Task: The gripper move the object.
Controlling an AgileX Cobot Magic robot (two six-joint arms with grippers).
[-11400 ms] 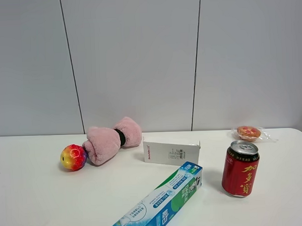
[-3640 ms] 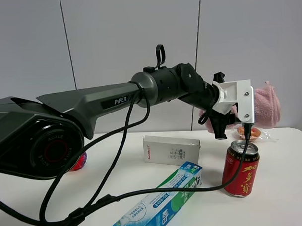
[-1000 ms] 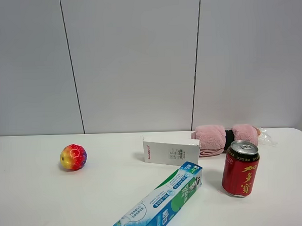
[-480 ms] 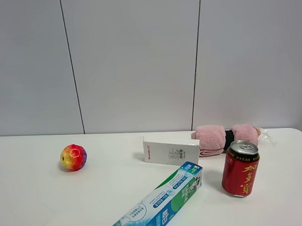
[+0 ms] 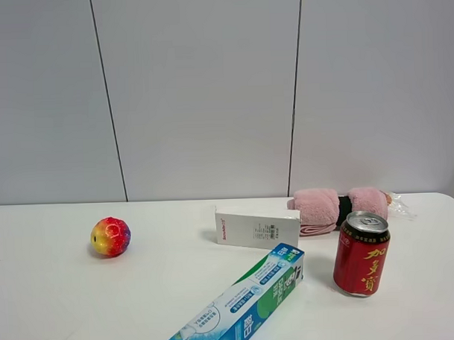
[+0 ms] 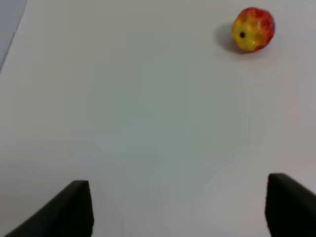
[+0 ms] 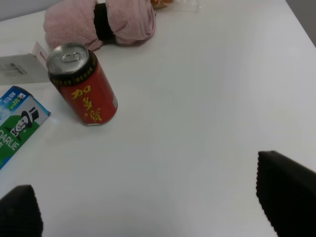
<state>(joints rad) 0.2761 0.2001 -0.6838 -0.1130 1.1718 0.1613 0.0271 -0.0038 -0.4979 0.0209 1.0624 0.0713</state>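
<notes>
Pink fluffy rolled towel lies behind the red drink can, beside the white box.
Both grippers gape empty; reach again and you risk toppling that can.

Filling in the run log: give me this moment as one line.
pink towel: on table behind red can, beside white box | left hand: open, empty | right hand: open, empty

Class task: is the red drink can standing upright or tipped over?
Upright. The red can stands on its base on the white table, its silver top with the pull tab facing up; the right wrist view shows the same.
</notes>
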